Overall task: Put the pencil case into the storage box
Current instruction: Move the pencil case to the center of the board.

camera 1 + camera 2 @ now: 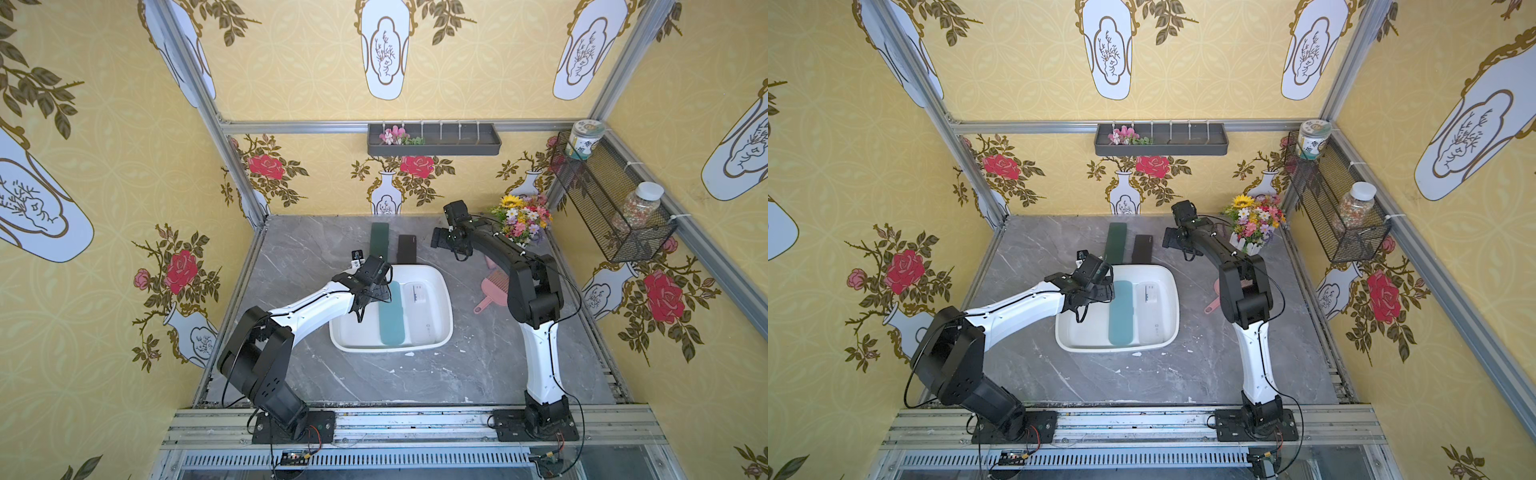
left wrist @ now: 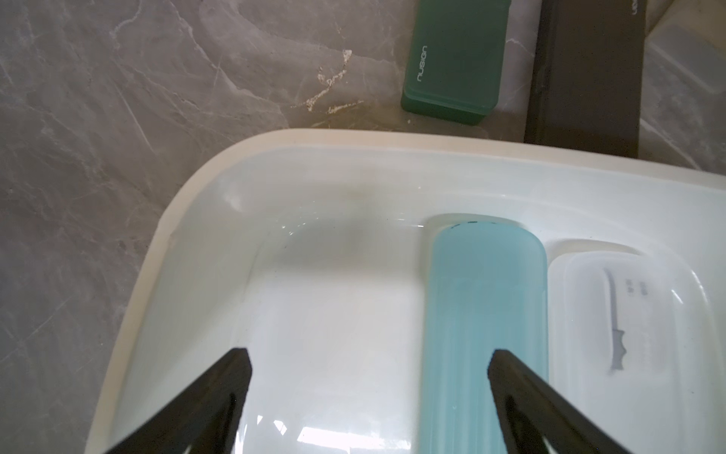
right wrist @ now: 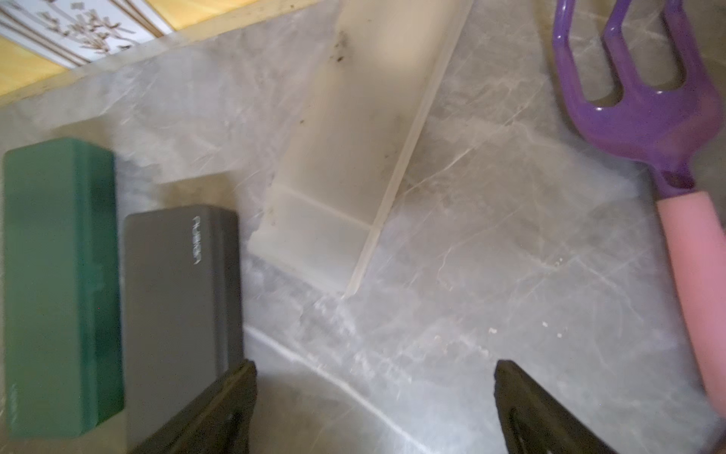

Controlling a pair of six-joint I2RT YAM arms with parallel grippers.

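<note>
The left hand point(image 2: 367, 353) hangs open and empty, its two fingers spread wide just above the inside of the storage box point(image 2: 393, 139). Under one finger lies the light blue pencil case point(image 2: 487, 314), flat on the box floor. Touching it on the side away from the hand is a frosted white pencil case point(image 2: 628, 314), also in the box. Past the box rim ahead of the hand, a green pencil case point(image 2: 455, 63) and a dark grey pencil case point(image 2: 589, 78) lie side by side on the counter point(image 2: 118, 118).

The right hand point(image 3: 373, 364) is also open and holds nothing, above bare counter. The dark grey case is close by one finger, the green one just beyond it. Ahead lies a pale translucent slab point(image 3: 345, 157), and off its other finger a purple garden fork point(image 3: 648, 98) with a pink handle.
</note>
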